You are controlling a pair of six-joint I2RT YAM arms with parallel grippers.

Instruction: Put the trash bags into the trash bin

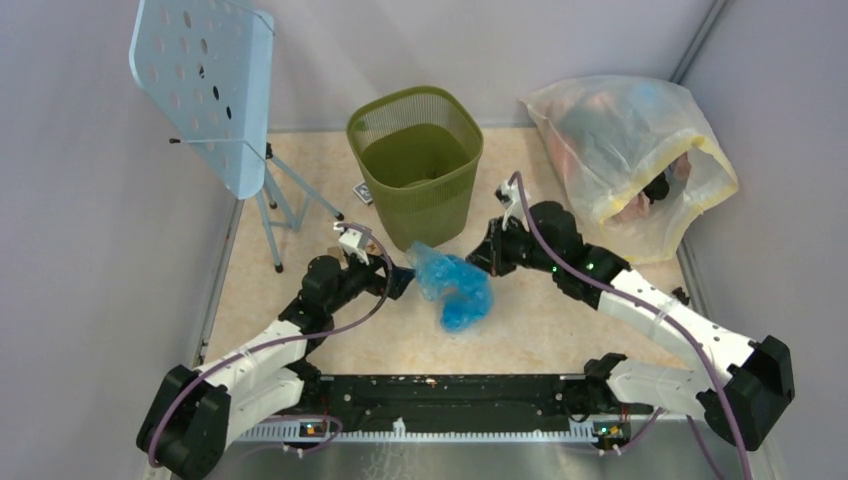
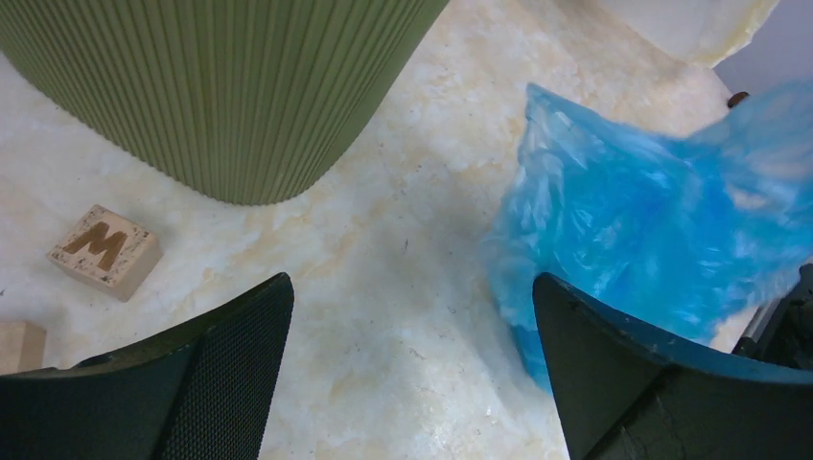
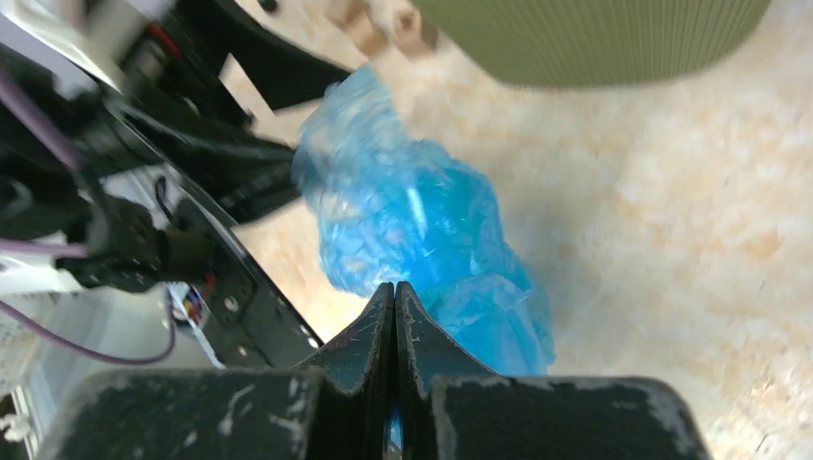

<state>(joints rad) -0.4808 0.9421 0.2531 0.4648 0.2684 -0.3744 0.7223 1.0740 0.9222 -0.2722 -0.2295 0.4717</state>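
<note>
The trash bag [image 1: 455, 285] is a crumpled light-blue plastic bundle hanging from my right gripper above the beige floor just in front of the olive-green trash bin [image 1: 420, 205]. My right gripper [image 1: 482, 260] sits at the bag's right side. In the right wrist view it [image 3: 395, 286] is shut, with a sliver of blue film between the fingers and the bag [image 3: 403, 211] bunched beyond the tips. My left gripper [image 2: 412, 283] stands open over bare floor. Its right finger [image 2: 614, 364] lies against the bag's [image 2: 652, 211] left edge, and the bin's ribbed wall [image 2: 220, 86] is just ahead.
A wooden block marked M [image 2: 104, 251] and a second block [image 2: 19, 345] lie left of the bin's base. A big yellowish-clear stuffed bag [image 1: 630, 160] fills the back right. A light-blue perforated stand [image 1: 205, 85] on a tripod stands at the back left. Walls close in both sides.
</note>
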